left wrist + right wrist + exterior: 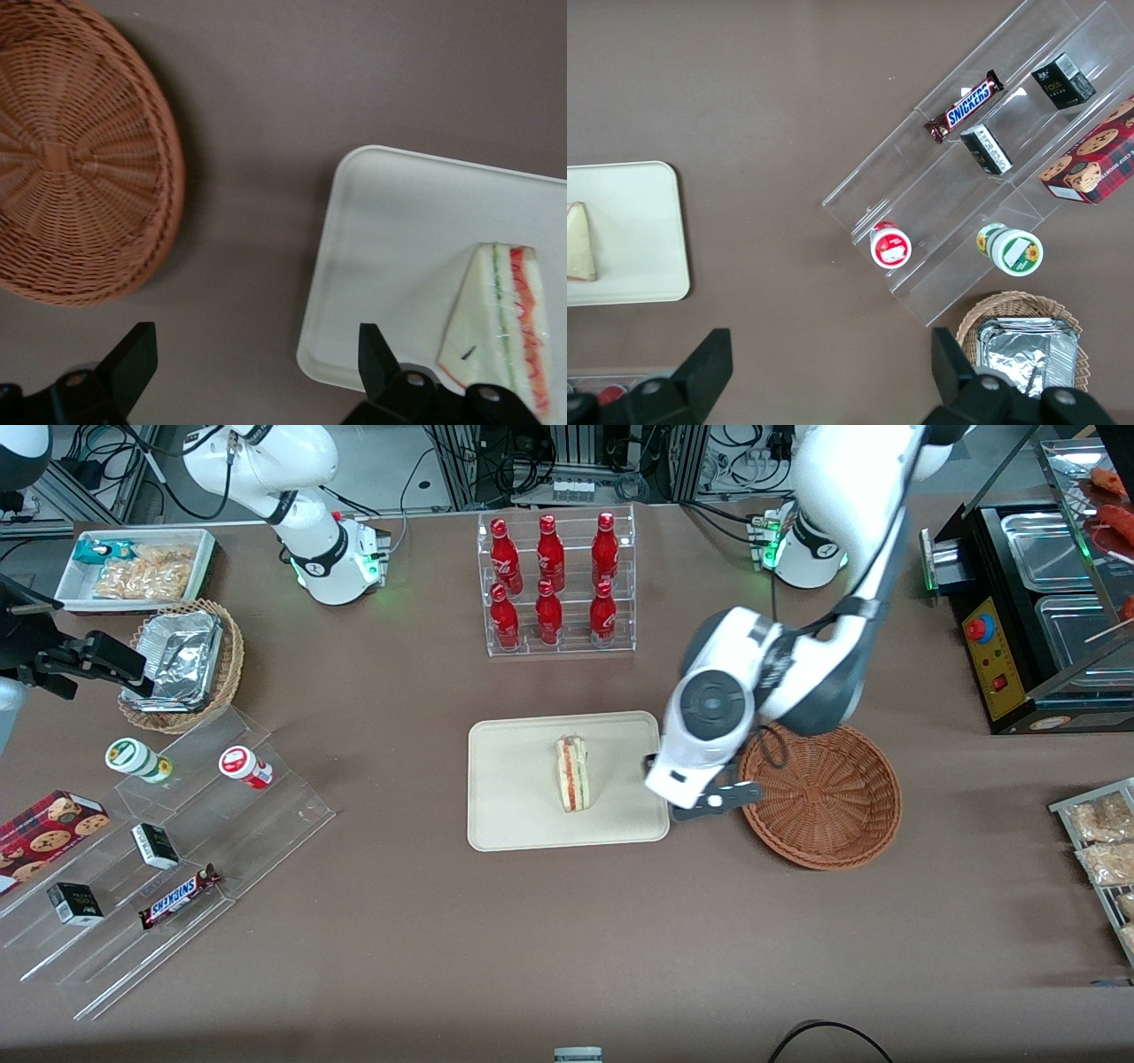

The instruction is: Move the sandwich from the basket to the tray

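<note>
Left arm's two-finger gripper (257, 367), fingers spread wide and holding nothing, poised above the strip of brown tabletop (532, 939) between the cream-beige rectangular plastic tray (514, 815) and the round reddish-brown woven wicker basket (824, 797). The triangular white-bread sandwich (572, 772) lies mid-tray, long axis running toward the front camera, clear of every rim. The basket holds nothing.
</note>
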Controlling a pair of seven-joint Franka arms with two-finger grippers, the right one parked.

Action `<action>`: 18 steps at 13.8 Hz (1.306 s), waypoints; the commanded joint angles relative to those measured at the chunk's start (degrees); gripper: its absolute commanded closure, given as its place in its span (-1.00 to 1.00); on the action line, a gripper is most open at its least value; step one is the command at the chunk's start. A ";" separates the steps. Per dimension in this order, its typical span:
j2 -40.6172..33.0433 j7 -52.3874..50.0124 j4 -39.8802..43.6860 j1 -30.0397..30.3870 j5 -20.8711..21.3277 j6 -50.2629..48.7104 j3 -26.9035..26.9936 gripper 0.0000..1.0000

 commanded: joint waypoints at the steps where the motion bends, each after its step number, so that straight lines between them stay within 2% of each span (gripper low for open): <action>1: -6.95 6.34 -6.85 4.61 -0.48 -0.23 -0.38 -1.00; 8: -15.92 22.33 -10.12 16.73 -1.00 -8.13 -0.64 -1.00; 12: -18.12 26.74 -9.85 26.84 -0.92 -11.12 -8.89 -1.00; 18: -24.27 35.00 -9.59 31.17 -0.39 -15.26 -8.73 -1.00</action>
